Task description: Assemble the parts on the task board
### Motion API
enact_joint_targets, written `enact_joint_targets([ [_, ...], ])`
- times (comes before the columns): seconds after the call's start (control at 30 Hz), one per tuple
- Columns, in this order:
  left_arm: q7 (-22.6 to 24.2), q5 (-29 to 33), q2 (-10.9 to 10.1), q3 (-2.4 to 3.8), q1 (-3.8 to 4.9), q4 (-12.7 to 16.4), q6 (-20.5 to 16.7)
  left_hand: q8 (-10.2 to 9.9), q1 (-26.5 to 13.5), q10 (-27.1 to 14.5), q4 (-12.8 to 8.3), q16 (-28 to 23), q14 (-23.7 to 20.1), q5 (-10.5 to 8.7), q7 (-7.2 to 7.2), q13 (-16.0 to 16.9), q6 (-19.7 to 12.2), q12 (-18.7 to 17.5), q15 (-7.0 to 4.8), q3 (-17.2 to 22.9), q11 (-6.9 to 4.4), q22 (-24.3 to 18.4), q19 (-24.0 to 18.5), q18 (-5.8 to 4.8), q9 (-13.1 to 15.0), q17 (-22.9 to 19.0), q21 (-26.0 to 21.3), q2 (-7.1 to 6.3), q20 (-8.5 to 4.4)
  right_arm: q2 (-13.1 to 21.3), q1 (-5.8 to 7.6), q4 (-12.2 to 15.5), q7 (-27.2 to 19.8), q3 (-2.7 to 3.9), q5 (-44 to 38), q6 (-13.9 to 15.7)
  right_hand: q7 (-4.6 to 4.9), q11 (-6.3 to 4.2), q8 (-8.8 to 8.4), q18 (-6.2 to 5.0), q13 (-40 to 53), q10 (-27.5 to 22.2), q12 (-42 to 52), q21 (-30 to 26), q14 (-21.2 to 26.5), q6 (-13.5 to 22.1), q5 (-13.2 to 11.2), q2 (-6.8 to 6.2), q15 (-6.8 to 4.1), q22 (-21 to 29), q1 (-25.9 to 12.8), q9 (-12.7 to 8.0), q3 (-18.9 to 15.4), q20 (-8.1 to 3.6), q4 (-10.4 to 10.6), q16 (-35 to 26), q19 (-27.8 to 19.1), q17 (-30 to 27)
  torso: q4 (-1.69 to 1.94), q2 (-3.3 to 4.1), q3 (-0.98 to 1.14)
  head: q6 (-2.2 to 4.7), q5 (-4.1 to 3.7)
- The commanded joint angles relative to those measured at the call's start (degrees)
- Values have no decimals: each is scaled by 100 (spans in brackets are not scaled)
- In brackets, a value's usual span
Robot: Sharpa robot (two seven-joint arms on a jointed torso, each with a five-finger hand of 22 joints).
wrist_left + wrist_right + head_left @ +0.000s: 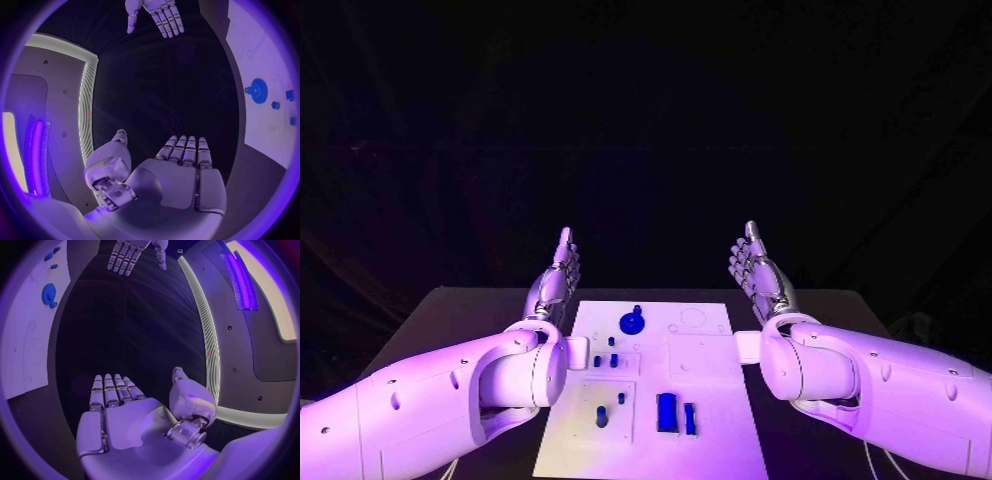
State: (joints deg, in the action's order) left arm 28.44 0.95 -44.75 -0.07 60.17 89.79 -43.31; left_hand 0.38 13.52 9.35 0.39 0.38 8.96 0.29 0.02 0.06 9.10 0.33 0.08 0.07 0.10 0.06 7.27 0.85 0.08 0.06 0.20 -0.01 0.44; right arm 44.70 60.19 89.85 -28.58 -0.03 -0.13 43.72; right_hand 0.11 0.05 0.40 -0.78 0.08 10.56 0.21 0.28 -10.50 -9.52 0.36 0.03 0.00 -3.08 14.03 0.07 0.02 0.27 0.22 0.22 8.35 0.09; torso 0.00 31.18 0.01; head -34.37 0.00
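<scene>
Black table [459, 310] against a dark, unlit backdrop [646, 120], violet light over the whole scene, pale wall panel [56, 105] with a bright edge strip [87, 100], glowing purple light bar [240, 275] on another panel

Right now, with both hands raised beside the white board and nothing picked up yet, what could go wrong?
1. The small blue parts lie close together on the white task board; broad fingers of the open left hand might knock a neighbour while reaching.
2. The two upright blue blocks near the front could tip if an arm sweeps low.
3. The open right hand may brush the blue gear when crossing.
</scene>
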Motion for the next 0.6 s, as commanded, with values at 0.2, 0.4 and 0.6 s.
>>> enact_joint_targets([
  [0.2,135,-95,6,7,-1,17,-81,-38,-616,-416,-39,-38,-403,-29,-2,-6,-410,-33,-8,-7,-10,-6,-324,-85,-8,-6,-20,1,-44,-1,-3,10,-121,3,13,40,-11,-5,-40,78,-8,-474,-21,-28,473,423,-36,-3,0,308,-629,-7,-2,-27,-22,-22,-374,-9,0,0,-1,-1,0],
  [0.4,135,-95,6,7,-1,17,-81,-38,-766,-517,-39,-38,-896,-29,-2,-6,-501,-33,-8,-7,-10,-6,-727,-85,-8,-6,-20,1,-44,-1,-3,10,-121,3,13,40,-11,-5,-40,78,-8,-1056,-21,-28,1050,952,-36,-3,0,308,-966,-7,-2,-27,-22,-22,-835,-9,0,0,-1,-1,0],
  [0.6,135,-95,6,7,-1,17,-81,-38,-919,-935,-39,-38,-896,-29,-2,-6,-910,-33,-8,-7,-10,-6,-727,-85,-8,-6,-20,1,-44,-1,-3,10,-121,3,13,40,-11,-5,-40,78,-8,-1056,-21,-28,1050,952,-36,-3,0,308,-1403,-7,-2,-27,-22,-22,-835,-9,0,0,-1,-1,0],
])
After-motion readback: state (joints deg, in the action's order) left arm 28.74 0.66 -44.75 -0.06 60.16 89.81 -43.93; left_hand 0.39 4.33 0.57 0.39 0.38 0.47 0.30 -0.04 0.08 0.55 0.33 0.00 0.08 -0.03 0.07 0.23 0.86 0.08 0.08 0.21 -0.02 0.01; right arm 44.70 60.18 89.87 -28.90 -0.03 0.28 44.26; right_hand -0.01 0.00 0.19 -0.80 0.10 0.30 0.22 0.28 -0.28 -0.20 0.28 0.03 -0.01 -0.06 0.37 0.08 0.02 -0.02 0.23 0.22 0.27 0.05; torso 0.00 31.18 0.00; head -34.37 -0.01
